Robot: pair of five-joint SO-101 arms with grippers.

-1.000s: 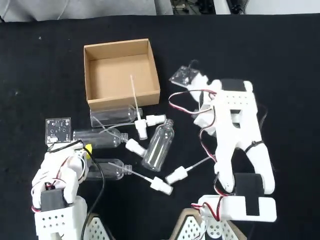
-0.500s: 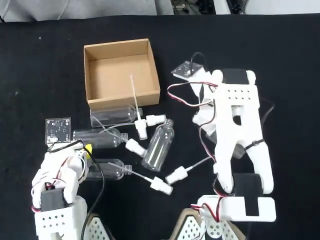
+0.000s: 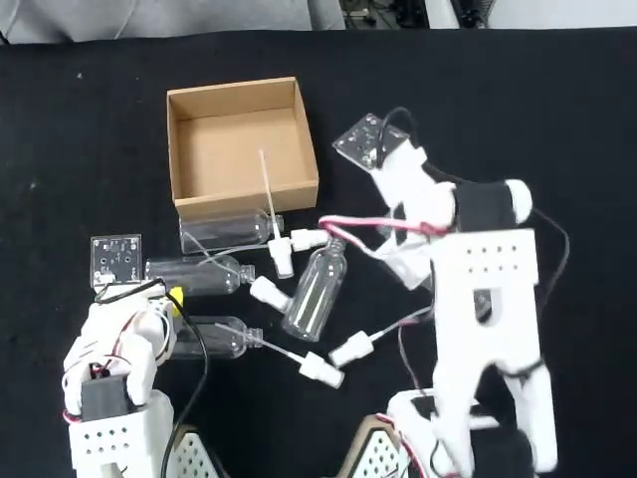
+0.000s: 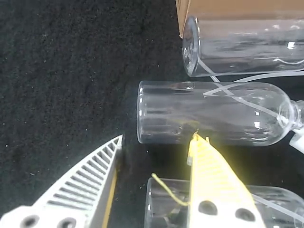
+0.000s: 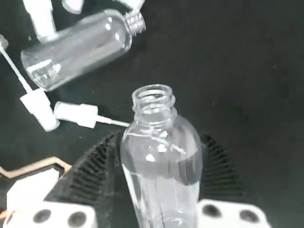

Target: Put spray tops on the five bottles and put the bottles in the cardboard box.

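In the right wrist view my right gripper point(image 5: 160, 140) is shut on a clear, capless bottle point(image 5: 159, 161) held off the table. Beyond it lie another open bottle point(image 5: 76, 47) and loose white spray tops point(image 5: 76, 114). From above, the cardboard box point(image 3: 239, 90) stands empty at the back left. Three bottles point(image 3: 194, 274) lie in a stack in front of it, and a fourth bottle point(image 3: 317, 287) lies tilted beside them. My left gripper point(image 4: 156, 138) is open, low over the base end of the middle bottle point(image 4: 213, 111).
Several spray tops with long dip tubes point(image 3: 320, 370) are scattered among the bottles; one tube leans over the box's front wall. The right arm point(image 3: 483, 289) rises over the right of the black table point(image 3: 557, 119). Its left and far right stretches are bare.
The right arm has lifted and swung left toward the bottle pile, carrying its bottle. The left arm and the bottles on the table have not moved.
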